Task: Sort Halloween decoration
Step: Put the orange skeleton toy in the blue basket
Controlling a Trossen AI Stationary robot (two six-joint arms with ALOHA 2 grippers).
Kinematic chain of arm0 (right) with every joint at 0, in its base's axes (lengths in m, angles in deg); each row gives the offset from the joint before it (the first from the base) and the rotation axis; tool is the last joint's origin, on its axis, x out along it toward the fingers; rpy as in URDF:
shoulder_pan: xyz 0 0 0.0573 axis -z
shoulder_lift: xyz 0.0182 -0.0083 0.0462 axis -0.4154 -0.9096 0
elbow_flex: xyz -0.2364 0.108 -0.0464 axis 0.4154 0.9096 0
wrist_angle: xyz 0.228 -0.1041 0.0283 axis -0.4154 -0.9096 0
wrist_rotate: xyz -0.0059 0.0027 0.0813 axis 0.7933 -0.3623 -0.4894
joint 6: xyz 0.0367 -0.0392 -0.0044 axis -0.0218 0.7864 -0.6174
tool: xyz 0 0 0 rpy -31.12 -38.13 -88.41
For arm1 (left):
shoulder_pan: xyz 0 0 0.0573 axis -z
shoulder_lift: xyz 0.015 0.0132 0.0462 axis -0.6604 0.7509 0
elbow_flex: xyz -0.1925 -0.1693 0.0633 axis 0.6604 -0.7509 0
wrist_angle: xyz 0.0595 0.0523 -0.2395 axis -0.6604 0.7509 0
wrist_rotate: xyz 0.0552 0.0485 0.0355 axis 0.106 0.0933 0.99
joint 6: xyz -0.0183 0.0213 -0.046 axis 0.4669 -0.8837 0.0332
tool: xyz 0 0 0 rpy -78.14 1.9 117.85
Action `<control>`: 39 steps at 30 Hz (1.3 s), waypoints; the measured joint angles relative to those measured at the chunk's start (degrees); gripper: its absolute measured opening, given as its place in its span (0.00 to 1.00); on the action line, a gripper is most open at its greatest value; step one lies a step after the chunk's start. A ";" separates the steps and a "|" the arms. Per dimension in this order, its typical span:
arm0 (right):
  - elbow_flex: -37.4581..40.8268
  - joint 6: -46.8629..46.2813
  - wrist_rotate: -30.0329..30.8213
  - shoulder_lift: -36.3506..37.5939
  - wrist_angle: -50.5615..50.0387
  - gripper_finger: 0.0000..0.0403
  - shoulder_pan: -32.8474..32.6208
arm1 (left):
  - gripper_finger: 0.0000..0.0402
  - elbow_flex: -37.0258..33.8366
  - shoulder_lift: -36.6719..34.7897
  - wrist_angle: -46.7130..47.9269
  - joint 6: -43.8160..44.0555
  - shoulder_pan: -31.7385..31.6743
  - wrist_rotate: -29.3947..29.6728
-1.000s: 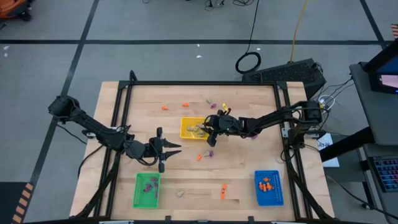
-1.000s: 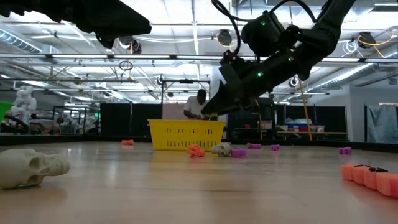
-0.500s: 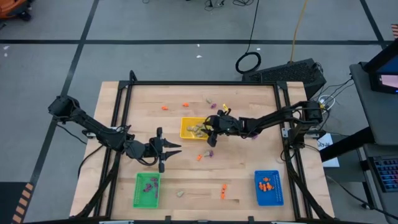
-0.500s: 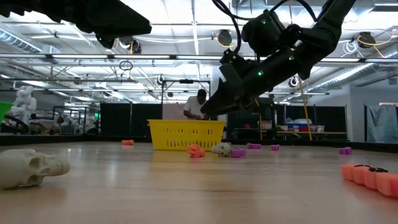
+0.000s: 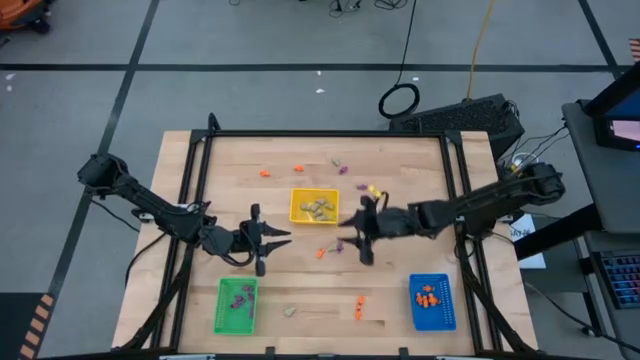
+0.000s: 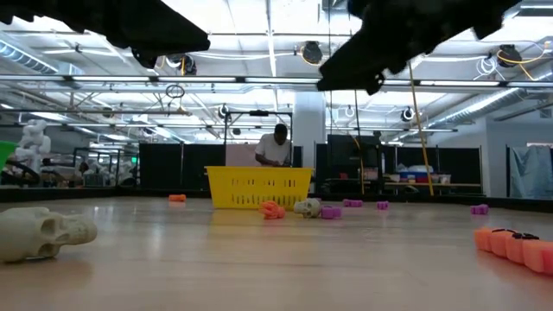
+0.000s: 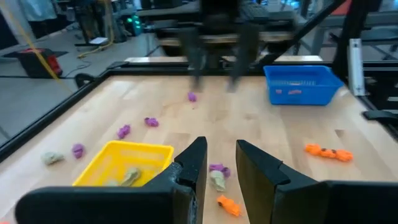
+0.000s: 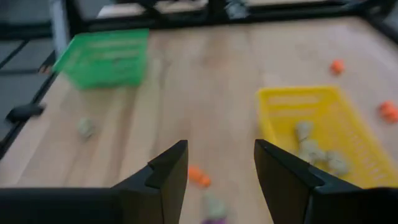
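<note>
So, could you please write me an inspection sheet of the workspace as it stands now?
Surface: wooden table inside a black frame.
Job's things: beige trinkets in the yellow tray; purple ones in the green tray; orange ones in the blue tray; loose trinkets scattered in the middle and far side.
Clutter: nothing seen.
Grippers: left gripper hovers left of centre, jaws apart, empty; right gripper hovers right of the yellow tray, jaws open, empty.
Cables: coiled cable on the floor beyond the table.
Surroundings: person standing behind the table.
</note>
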 joint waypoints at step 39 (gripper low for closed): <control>0.00 4.03 11.64 -7.00 -0.88 0.42 -13.84 | 0.21 9.86 -0.90 46.30 15.62 -18.59 0.85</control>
